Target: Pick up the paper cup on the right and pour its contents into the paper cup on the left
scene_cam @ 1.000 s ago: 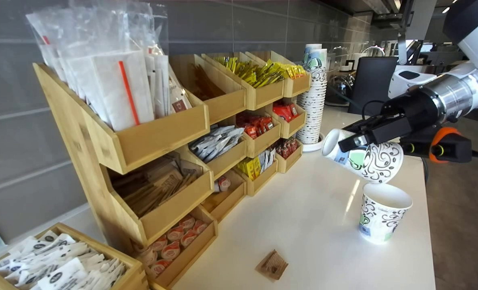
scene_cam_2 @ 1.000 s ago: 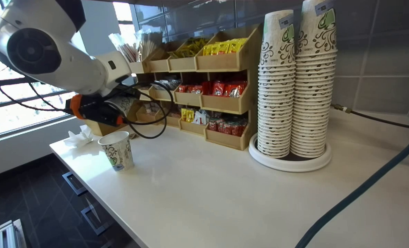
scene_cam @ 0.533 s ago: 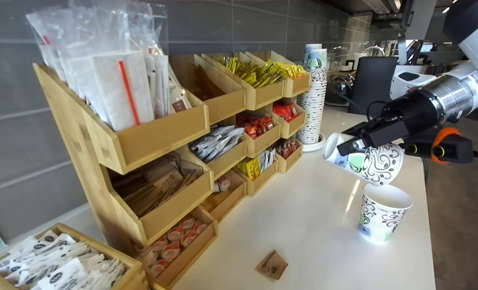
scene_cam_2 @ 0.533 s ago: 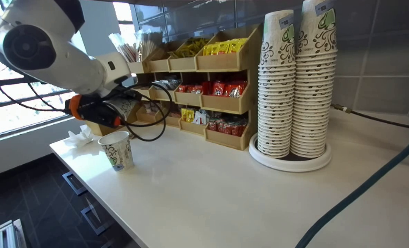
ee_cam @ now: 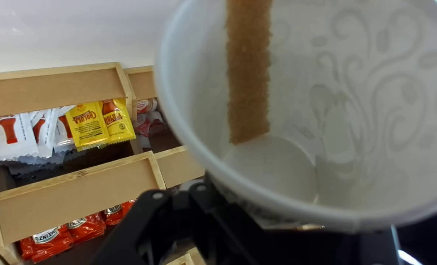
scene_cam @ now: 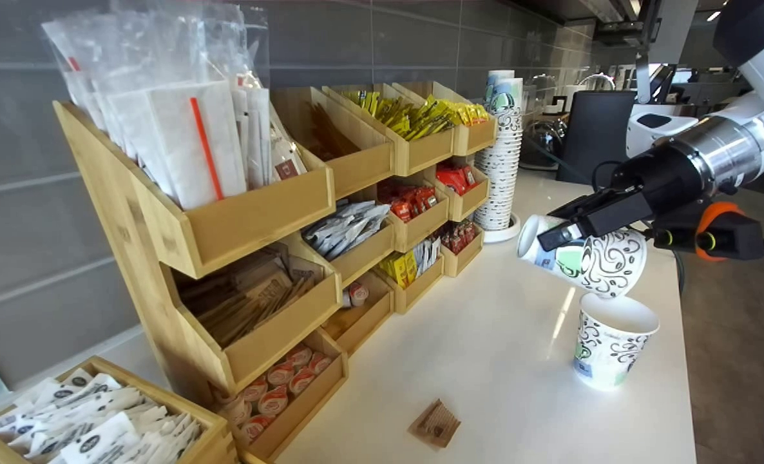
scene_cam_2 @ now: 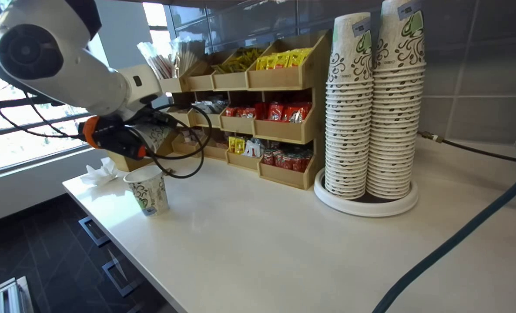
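Held paper cup: tipped above the standing paper cup, rims near or touching, presumably so contents are caught.
Gripper: clamped at cup's width around the held paper cup.
Brown strip: seen along the held paper cup's inner wall; unidentified.
Standing paper cup: contents hidden.

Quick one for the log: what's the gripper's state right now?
Gripper: closed, holding the tilted paper cup above the upright paper cup.

the arm slants downward, its gripper clamped.
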Motion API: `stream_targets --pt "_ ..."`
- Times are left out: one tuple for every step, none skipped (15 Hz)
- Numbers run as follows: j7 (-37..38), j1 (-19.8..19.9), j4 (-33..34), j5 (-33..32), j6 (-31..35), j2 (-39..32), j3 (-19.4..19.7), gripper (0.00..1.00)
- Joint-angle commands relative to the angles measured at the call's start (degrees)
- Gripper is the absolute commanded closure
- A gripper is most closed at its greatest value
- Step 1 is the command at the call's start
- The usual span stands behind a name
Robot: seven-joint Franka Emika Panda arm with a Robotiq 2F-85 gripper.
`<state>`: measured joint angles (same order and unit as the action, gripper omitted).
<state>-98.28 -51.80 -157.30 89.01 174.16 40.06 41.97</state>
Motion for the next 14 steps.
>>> stream_targets --pt "6.65 1.12 0.0 -3.26 2.15 -1.74 -3.55 0.58" --pt "8.45 1.39 0.0 -3.83 2.27 -2.27 -4.32 0.58" --pt "10.76 1.87 -0.01 -4.76 1.96 -3.13 -5.12 0.58" --pt "14.01 2.71 -0.01 -6.3 0.94 -4.35 -5.84 0.58" --pt "16.69 3.77 -0.01 -7.76 -0.27 -5.21 -6.59 0.58" --pt "20.26 5.47 -0.03 -10.17 -1.62 -6.78 -7.68 0.58" --pt "24.28 7.66 -0.05 -13.25 -3.84 -7.96 -8.88 0.58" --pt "28.54 10.58 -0.07 -16.87 -6.19 -9.1 -10.49 0.58" --pt "32.04 16.88 0.13 -19.35 -10.89 -10.63 -14.76 0.58" --pt "35.51 20.07 0.18 -22.83 -13.39 -10.51 -16.34 0.58" --pt "39.05 24.26 0.18 -26.89 -16.58 -9.66 -18.29 0.58" --pt "43.87 27.94 -0.02 -32.53 -19.23 -8.35 -19.62 0.58" --pt "47.89 32.32 0.03 -36.85 -22.81 -6.67 -21.66 0.58" --pt "51.06 37.16 0.33 -40.05 -26.86 -5.06 -24.11 0.58"
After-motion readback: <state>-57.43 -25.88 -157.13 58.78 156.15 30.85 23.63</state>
